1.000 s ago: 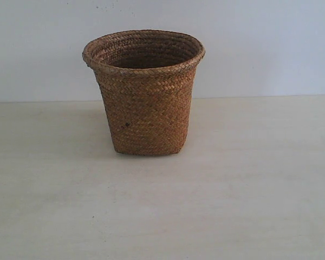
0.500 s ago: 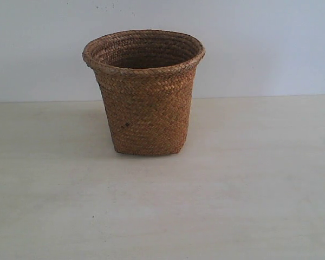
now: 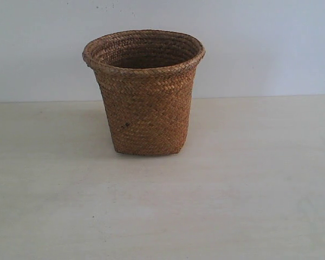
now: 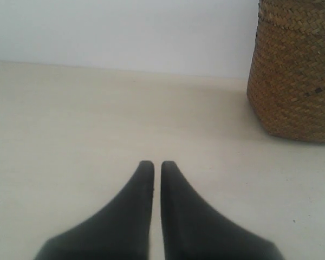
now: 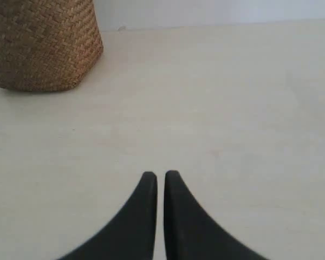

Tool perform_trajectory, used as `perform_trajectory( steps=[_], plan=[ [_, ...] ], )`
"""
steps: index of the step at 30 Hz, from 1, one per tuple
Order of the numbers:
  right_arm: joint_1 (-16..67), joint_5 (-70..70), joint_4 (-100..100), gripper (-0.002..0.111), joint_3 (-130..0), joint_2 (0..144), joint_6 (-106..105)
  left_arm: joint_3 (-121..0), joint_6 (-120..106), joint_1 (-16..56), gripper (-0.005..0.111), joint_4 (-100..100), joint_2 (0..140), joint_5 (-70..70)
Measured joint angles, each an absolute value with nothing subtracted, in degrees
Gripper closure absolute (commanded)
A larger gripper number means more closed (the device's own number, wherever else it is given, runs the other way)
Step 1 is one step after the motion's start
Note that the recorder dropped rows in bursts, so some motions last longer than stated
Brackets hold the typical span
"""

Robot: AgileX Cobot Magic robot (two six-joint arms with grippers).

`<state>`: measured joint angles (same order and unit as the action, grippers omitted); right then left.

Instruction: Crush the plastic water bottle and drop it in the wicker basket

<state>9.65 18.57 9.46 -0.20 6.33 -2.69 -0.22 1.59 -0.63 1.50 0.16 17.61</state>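
Holding left tool (image 4: 153,162) pressed together, pinching nothing, hanging over the pale table (image 3: 249,189) short of the wicker basket (image 3: 146,103). Holding right tool (image 5: 157,173) pressed together too, empty, likewise apart from the wicker basket. Standing upright on the table, unmoved since a second ago, touching neither tool.

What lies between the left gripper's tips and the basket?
Nothing but bare table. In the left wrist view, the stretch from the shut left gripper to the basket holds no object.
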Motion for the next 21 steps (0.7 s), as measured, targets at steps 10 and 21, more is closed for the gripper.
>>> perform_trajectory(
  steps=[10,21],
  plan=[
    [9.7,17.7,-3.2,0.107,-0.2,5.6,8.6,-0.2,1.6,-0.6,0.103,1.5,0.2,17.6],
    [8.2,19.7,-5.3,0.107,-0.2,0.3,8.1,-0.2,1.6,-0.6,0.103,1.5,0.2,17.6]
  ],
)
